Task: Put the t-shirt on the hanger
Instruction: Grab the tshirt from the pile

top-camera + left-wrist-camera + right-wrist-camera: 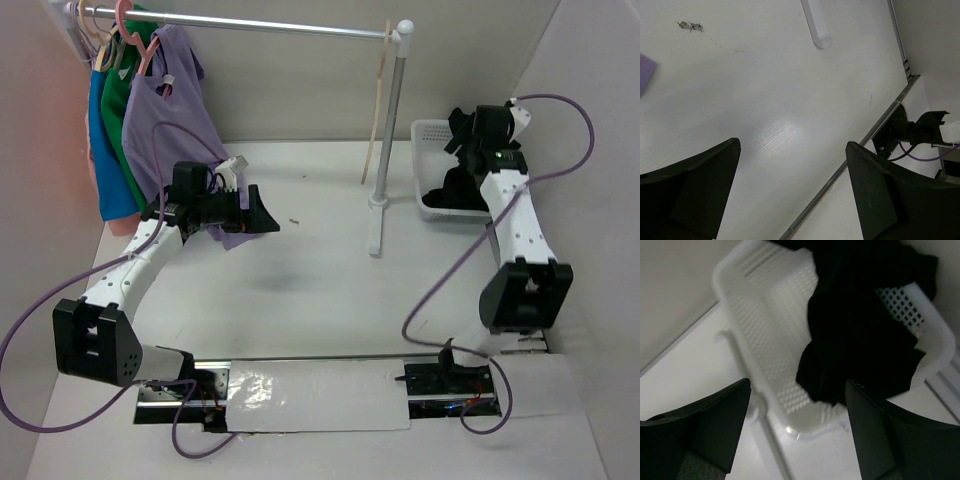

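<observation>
**A:** Where is our shirt?

**B:** The soft black t-shirt [860,330] is bunched up in the white plastic basket [765,315] with the little holes. The basket sits at the far right side of the white table [330,300].

**A:** Which way does the heap run?

**B:** It has no neat long side. In the right wrist view, we see it stretch from the far end of the basket toward the near end.

**A:** Which arm do we use?

**B:** The right one. Our right gripper [797,435] hangs just above the basket. The shirt sits right in front of it, a bit nearer one finger than the other. The fingers are spread wide and hold nothing.

**A:** And the other arm?

**B:** Our left gripper [795,192] is well apart from the shirt, over bare table near the lilac top [165,110]. It is wide open and holds nothing too.

**A:** Where does the shirt go?

**B:** It goes on the thin tan hanger [378,110]. That dangles from the silver rail [250,25] beside the post, between both arms. We think we must first go down and grab the shirt.
</observation>
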`<state>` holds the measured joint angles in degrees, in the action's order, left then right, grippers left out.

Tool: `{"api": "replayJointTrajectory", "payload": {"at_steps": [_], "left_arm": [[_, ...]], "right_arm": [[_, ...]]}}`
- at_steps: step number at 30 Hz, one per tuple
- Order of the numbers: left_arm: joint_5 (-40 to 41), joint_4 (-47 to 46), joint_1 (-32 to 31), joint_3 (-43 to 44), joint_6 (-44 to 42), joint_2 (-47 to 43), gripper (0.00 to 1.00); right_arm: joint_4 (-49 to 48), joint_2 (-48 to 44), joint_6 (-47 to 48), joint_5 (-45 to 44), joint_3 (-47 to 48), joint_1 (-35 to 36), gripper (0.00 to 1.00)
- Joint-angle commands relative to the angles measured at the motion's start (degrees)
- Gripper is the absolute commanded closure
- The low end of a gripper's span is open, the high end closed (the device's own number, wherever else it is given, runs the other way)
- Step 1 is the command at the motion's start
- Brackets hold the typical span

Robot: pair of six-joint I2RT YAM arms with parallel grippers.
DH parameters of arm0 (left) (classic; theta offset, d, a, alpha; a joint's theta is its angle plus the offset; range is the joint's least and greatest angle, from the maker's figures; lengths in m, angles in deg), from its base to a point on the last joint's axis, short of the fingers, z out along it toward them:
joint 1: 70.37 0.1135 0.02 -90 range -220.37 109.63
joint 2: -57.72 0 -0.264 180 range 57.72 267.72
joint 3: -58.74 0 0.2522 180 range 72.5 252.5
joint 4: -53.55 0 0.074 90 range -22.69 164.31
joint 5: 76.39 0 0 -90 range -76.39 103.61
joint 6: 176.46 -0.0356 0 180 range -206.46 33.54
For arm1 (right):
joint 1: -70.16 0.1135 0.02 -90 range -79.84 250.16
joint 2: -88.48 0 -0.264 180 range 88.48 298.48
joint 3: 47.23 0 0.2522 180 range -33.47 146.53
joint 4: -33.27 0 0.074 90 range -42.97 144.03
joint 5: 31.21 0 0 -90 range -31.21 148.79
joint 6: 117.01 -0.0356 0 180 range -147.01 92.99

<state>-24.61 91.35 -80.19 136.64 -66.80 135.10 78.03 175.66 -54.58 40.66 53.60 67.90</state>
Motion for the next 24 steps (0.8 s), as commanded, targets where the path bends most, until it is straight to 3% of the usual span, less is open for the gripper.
{"api": "replayJointTrajectory", "payload": {"at_steps": [1, 5, 10, 16, 19, 20, 23, 24], "left_arm": [[-3.0, -1.7, 0.2, 0.8, -0.5, -0.9, 0.01], [-0.2, -5.2, -0.3, -1.0, 1.2, -3.0, 0.01], [1.7, -2.9, -0.8, 0.4, -0.9, -2.3, 0.01], [2.5, -4.2, -0.8, -0.1, -0.2, -2.4, 0.01], [3.1, -4.8, -0.8, -0.7, -0.2, -3.0, 0.01], [3.7, -4.8, -0.8, -0.7, -0.2, -3.0, 0.01], [3.7, -4.1, -0.8, -0.1, -0.8, -3.0, 0.01], [3.7, -4.1, -0.8, -0.1, -0.8, -2.4, 0.01]], "right_arm": [[-0.5, 11.0, -0.8, -1.0, 7.0, -5.5, 0.17], [0.8, 21.6, -1.5, 0.7, 14.0, -9.2, 0.14], [0.0, 30.4, -0.3, 1.3, 17.3, -10.3, 0.14], [-2.2, 38.7, 0.2, 3.6, 20.0, -10.3, 0.19], [-2.2, 42.0, 0.8, 4.4, 22.4, -10.3, 0.27], [-2.2, 42.5, 0.8, 6.3, 22.4, -10.8, 0.4], [-2.2, 42.6, 0.8, 8.6, 24.0, -10.8, 0.63], [-2.2, 41.8, 0.8, 8.6, 25.3, -10.8, 0.79]]}}
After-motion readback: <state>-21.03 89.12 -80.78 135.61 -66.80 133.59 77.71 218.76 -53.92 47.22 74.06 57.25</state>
